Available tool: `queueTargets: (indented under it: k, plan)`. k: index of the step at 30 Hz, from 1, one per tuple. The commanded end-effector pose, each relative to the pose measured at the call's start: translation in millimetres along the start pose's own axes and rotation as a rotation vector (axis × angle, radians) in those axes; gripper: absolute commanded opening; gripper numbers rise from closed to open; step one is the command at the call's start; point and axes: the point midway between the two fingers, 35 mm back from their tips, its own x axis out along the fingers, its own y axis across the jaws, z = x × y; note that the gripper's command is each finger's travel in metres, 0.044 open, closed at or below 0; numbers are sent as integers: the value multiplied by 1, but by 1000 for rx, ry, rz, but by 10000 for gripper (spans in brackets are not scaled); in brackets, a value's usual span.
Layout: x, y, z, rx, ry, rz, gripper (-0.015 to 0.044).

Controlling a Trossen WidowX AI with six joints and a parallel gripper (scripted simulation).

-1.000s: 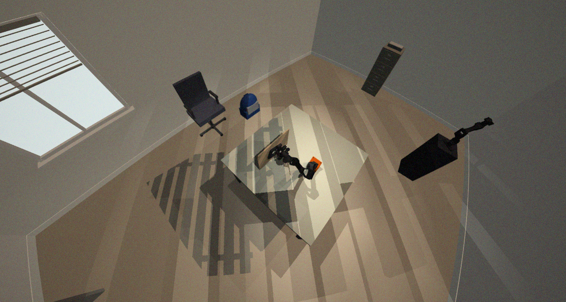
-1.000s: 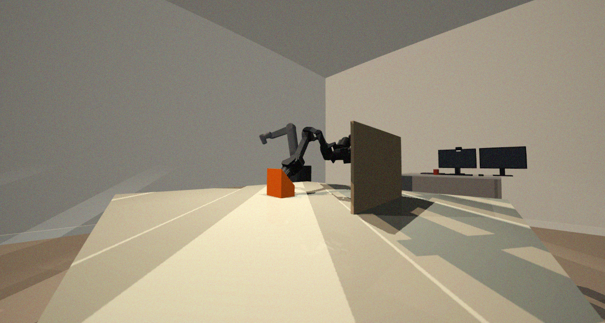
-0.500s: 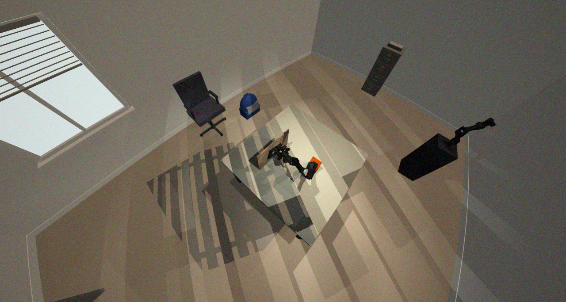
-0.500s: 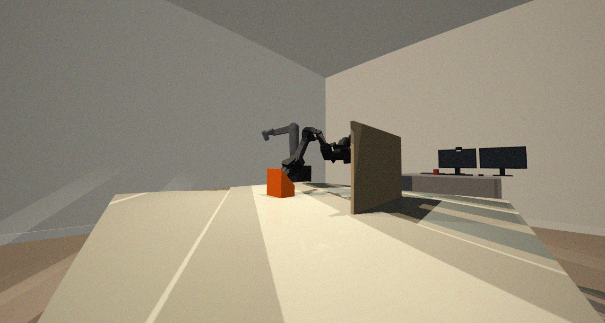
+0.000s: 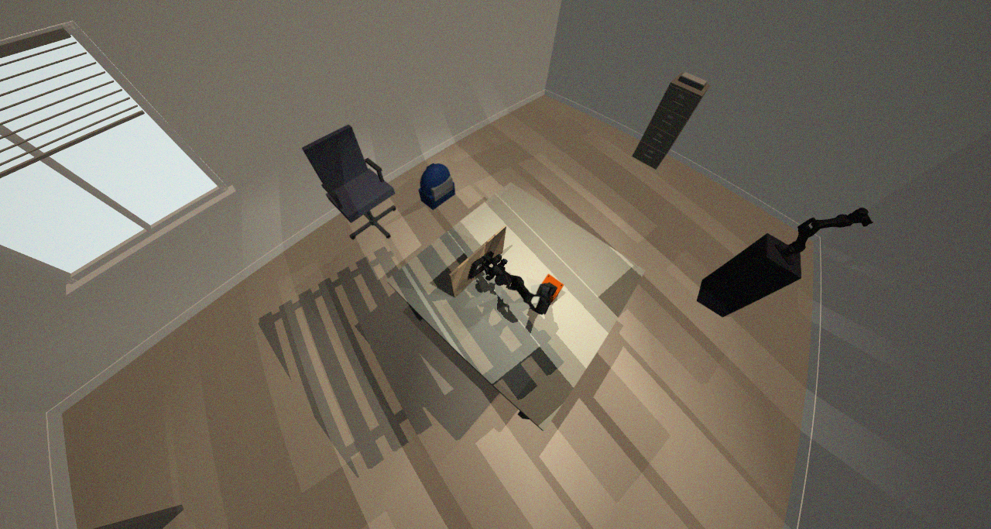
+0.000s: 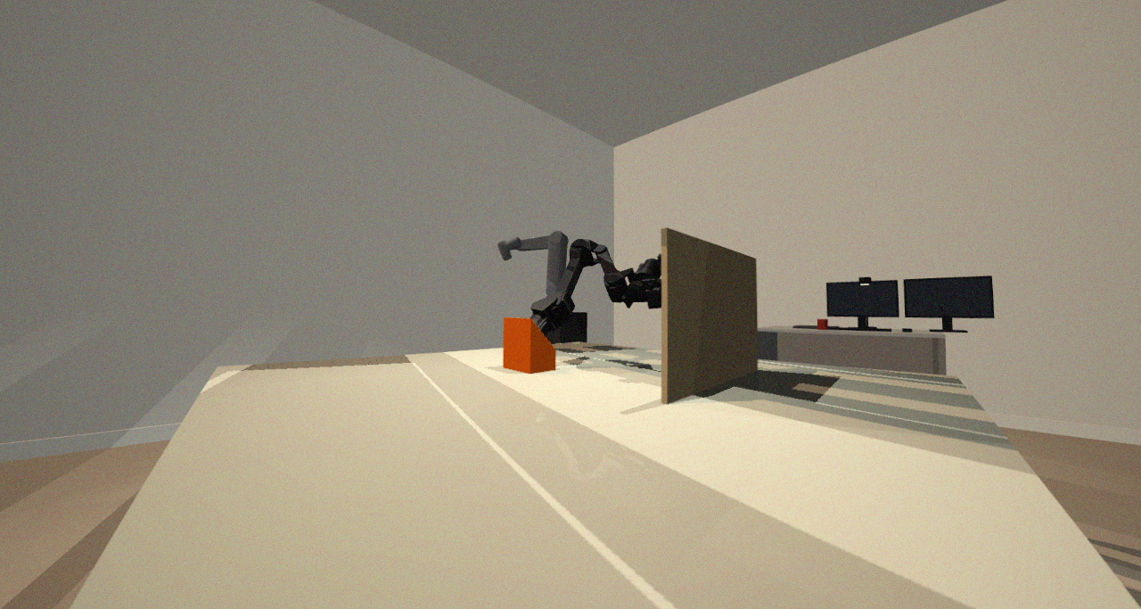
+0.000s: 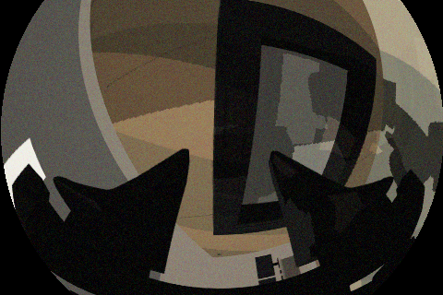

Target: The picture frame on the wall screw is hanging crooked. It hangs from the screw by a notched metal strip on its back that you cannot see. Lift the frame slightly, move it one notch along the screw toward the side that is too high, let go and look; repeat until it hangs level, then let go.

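The picture frame [image 7: 234,78] has a wide black border around a grey pane and hangs in front of the upright wooden panel [image 5: 459,281] [image 6: 710,318] [image 7: 152,106]. The screw and the notched strip are hidden. My gripper [image 7: 231,157] is open, with a fingertip on each side of the frame's left border in the wrist view. A gap shows between the left fingertip and the frame's edge. The right fingertip overlaps the pane, and I cannot tell if it touches. The panel hides my fingertips in the exterior view. The slanted, curved wrist view does not show clearly whether the frame is level.
The panel stands on a pale table [image 5: 574,238] [image 6: 358,470]. An orange block [image 5: 553,280] [image 6: 526,346] is at my arm's base. Off the table are a chair [image 5: 343,172], a blue backpack [image 5: 436,183], a drawer tower [image 5: 668,120] and another arm on a black pedestal [image 5: 745,276].
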Motion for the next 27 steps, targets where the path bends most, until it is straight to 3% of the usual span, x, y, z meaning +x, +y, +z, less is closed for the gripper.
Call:
queueTargets:
  k: [1,2,9,17,27]
  plan:
    - [1,-1,1,-6,-2,-4,260]
    - [1,-1,1,-6,-2,-4,260]
    - [1,-1,1,-6,-2,-4,76]
    - [1,-1,1,-6,-2,-4,0]
    - [0,0,1,-6,-2,-4,0]
